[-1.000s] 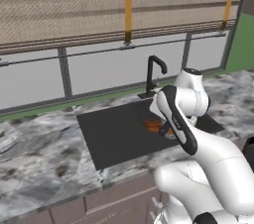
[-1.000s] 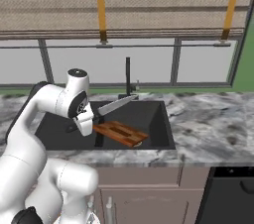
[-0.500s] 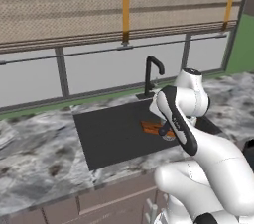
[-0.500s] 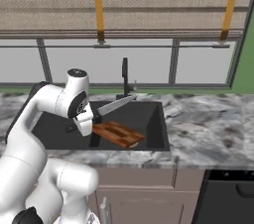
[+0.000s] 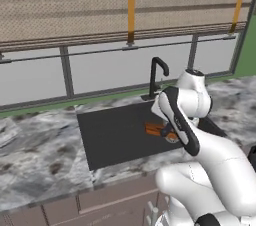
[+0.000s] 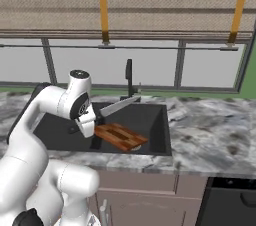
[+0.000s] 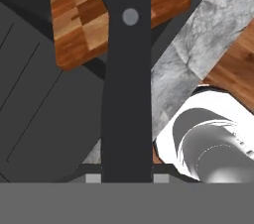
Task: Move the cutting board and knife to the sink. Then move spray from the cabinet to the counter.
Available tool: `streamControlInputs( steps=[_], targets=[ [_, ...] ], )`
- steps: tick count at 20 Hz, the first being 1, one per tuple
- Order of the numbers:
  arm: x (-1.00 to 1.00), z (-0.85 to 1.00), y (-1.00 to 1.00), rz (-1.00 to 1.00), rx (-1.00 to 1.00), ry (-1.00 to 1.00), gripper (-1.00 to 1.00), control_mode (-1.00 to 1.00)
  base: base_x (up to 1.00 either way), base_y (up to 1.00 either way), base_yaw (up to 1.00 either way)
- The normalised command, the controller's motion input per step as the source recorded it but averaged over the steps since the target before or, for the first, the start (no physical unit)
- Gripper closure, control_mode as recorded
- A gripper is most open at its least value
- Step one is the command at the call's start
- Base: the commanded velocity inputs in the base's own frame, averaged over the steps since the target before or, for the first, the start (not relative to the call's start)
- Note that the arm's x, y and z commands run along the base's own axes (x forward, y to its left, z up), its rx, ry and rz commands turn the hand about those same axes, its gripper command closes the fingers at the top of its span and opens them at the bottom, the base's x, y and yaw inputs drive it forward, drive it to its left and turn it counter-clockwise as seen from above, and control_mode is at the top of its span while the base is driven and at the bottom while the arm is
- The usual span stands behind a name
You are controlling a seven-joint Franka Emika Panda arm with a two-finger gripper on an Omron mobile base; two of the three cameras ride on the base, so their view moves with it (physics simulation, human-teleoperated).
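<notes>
My gripper (image 7: 126,178) is shut on the black riveted handle of the knife (image 7: 126,69). It holds the knife above the sink (image 6: 155,120), the steel blade (image 6: 120,106) pointing toward the faucet (image 6: 129,77). The checkered wooden cutting board (image 6: 120,136) lies in the right part of the sink basin, below the knife. In the left base view my arm hides most of the cutting board (image 5: 156,130) in the sink (image 5: 115,132). In the hand view the cutting board (image 7: 79,20) lies just past the handle. The spray is out of view.
Marbled counter (image 6: 210,140) flanks the sink on both sides, and its edge (image 7: 183,69) runs close by the knife handle. The black faucet (image 5: 155,72) stands behind the basin under a long window. A dark appliance front (image 6: 230,200) sits below the counter at the right.
</notes>
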Motion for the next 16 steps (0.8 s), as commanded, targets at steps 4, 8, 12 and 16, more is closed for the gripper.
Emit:
streamControlInputs(
  steps=[4, 8, 12, 16],
  targets=[
    [0.66, -0.26, -0.83, 0.02, 0.13, 0.09, 1.0, -1.0, 0.0, 0.0, 0.0],
    [0.65, -0.41, -0.67, 0.0, 0.12, 0.13, 1.0, -1.0, 0.0, 0.0, 0.0],
    [0.69, -0.43, -0.18, 0.0, 0.08, 0.12, 1.0, -1.0, 0.0, 0.0, 0.0],
    [0.67, -0.35, -0.03, 0.0, 0.04, 0.09, 1.0, -1.0, 0.0, 0.0, 0.0]
  ],
)
